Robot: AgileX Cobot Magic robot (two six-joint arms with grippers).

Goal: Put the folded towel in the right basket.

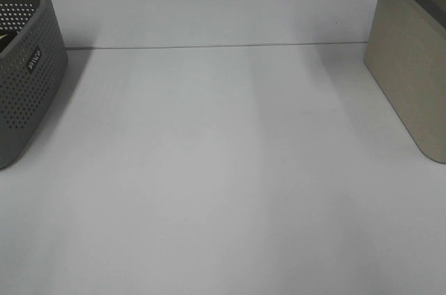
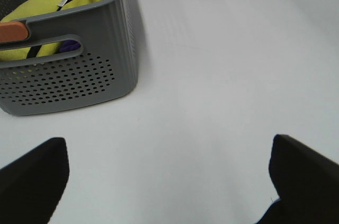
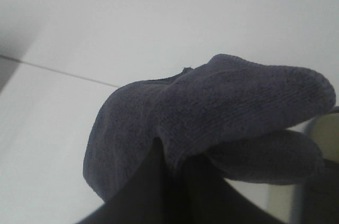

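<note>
Right wrist view has the folded towel (image 3: 212, 102), dark grey-purple terry, draped over the right tool (image 3: 169, 184), which looks clamped on it. The beige right basket (image 1: 411, 79) stands at the worktop's (image 1: 223, 169) far right edge. Carry the towel well over the rim before releasing, so it drops inside without unfolding. The left tool (image 2: 167, 181) hangs apart, empty, near the perforated grey basket (image 2: 106, 49). Its dark label (image 1: 33, 58) bears white lettering too small to read.

Right basket (image 1: 411, 72) (beige) cut off at edge.
</note>
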